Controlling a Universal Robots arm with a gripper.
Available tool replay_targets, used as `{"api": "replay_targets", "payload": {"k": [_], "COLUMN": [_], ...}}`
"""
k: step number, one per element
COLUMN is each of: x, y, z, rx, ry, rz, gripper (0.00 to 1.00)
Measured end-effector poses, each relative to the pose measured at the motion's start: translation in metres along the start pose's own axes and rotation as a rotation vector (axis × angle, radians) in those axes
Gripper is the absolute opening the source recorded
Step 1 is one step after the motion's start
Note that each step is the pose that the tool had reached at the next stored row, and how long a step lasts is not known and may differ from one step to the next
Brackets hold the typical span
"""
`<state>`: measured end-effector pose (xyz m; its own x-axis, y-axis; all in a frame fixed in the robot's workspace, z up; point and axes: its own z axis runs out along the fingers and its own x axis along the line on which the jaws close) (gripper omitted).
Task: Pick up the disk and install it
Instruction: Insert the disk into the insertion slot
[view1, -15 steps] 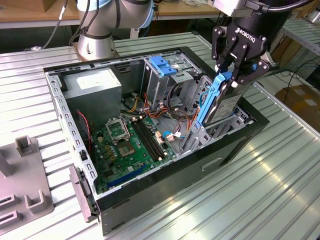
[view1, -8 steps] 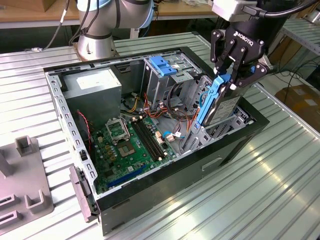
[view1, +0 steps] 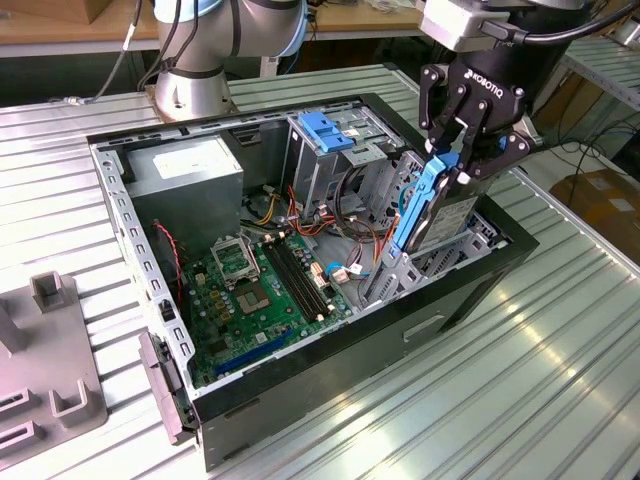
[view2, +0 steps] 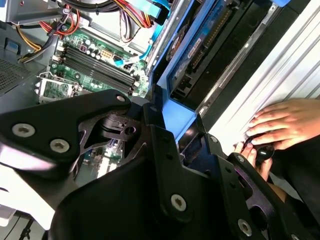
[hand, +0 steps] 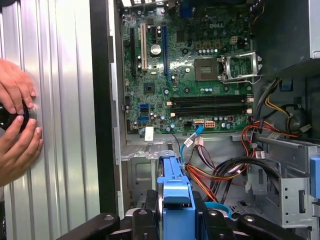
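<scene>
Item 1: black gripper, foreground, jaws closed on the blue-railed disk, which sits partly inside the PC case. Item 2: green mobo w/ RAM slots next to the disk, orange/yellow cables near it. Item 3: a person's hand on the ribbed metal table just outside the case, fingertips at a black knob.

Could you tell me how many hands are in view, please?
2. One hand and the other hand rest close together on the ribbed table beside the computer case, around a small dark object.
</scene>
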<state>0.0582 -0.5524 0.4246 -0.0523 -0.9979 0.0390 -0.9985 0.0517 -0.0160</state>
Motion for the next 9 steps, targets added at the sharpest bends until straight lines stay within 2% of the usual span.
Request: {"api": "replay_targets", "payload": {"k": [9], "x": [-0.0002], "y": [0.0000], "z": [0.0066], "rx": [-0.0021], "ry": [0.0001], "rz": [0.000], "gripper": [0.37]}}
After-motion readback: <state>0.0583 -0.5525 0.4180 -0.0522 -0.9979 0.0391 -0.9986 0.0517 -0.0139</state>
